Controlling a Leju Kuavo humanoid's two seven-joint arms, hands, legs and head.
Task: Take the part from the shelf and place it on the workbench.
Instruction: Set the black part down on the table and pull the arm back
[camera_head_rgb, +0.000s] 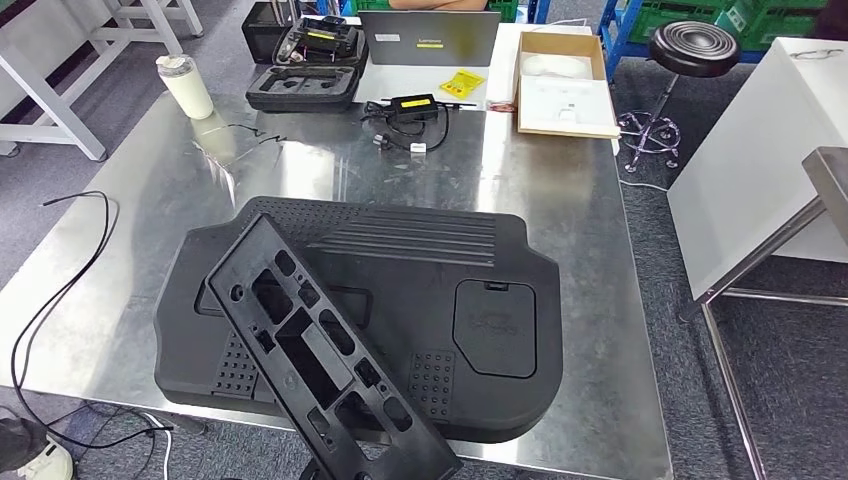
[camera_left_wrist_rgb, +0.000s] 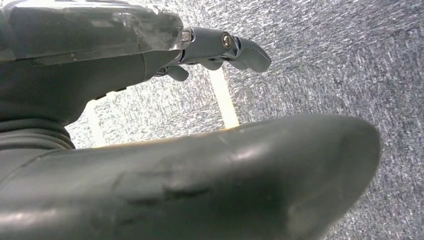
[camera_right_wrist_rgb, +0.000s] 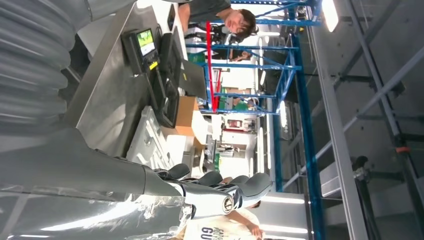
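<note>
A long black frame part (camera_head_rgb: 310, 350) with several cut-outs slants up over the near edge of the steel workbench (camera_head_rgb: 560, 190). Its lower end runs out of the head view, so what holds it is hidden. Under it a large black moulded panel (camera_head_rgb: 440, 290) lies flat on the bench. My right hand (camera_right_wrist_rgb: 215, 187) is near the bench edge with its fingers curled loosely, and they do not grip the part. Over grey carpet hangs my left hand (camera_left_wrist_rgb: 220, 47), fingers stretched out and holding nothing.
At the bench's far side stand a white bottle (camera_head_rgb: 184, 85), a black foam case (camera_head_rgb: 305, 85), a charger with cable (camera_head_rgb: 412, 108), a laptop (camera_head_rgb: 432, 38) and a cardboard box (camera_head_rgb: 565, 90). A stool (camera_head_rgb: 693, 47) and a white table (camera_head_rgb: 760, 170) are to the right. A person (camera_right_wrist_rgb: 220, 15) sits beyond.
</note>
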